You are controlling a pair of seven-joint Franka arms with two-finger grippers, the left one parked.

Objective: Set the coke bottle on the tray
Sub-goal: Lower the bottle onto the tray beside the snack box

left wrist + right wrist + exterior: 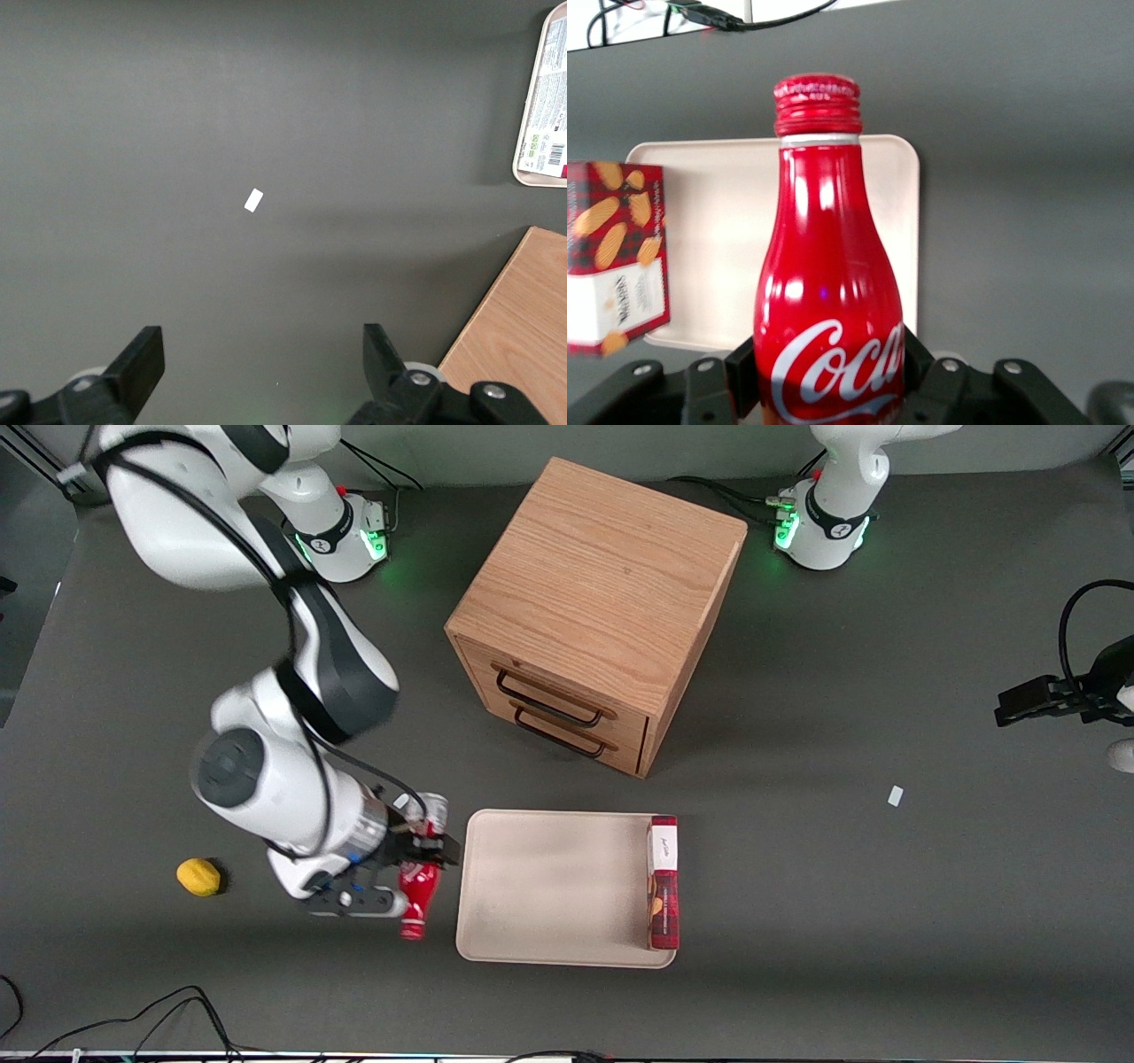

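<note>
Right gripper [423, 859] is clamped on the coke bottle [417, 895], just beside the tray's [549, 886] short edge at the working arm's end of the table. In the front view the bottle sits off the tray, cap end pointing toward the front camera, body angled out from the gripper. It is held clear of the table.

Right wrist view: coke bottle [828, 292] fills the middle, red screw cap, white script on the body, the black fingers [741, 376] pressed against both sides of its lower body. The tray [718, 239] shows past it, bare in the middle.

A red-and-white biscuit box [664, 882] lies on the tray along the short edge nearest the parked arm's end; same box [616, 252] in the wrist view, tartan print with biscuit pictures. From the parked arm's wrist, the box's label end [547, 115] and the tray rim [538, 181] are seen.

Wooden drawer cabinet [595, 607] stands farther from the front camera than the tray, two dark handles on its front, both drawers closed. Yellow lemon-like object [198, 876] lies on the table toward the working arm's end, well apart from the bottle. Small white scrap [896, 795] lies on the table toward the parked arm's end.
</note>
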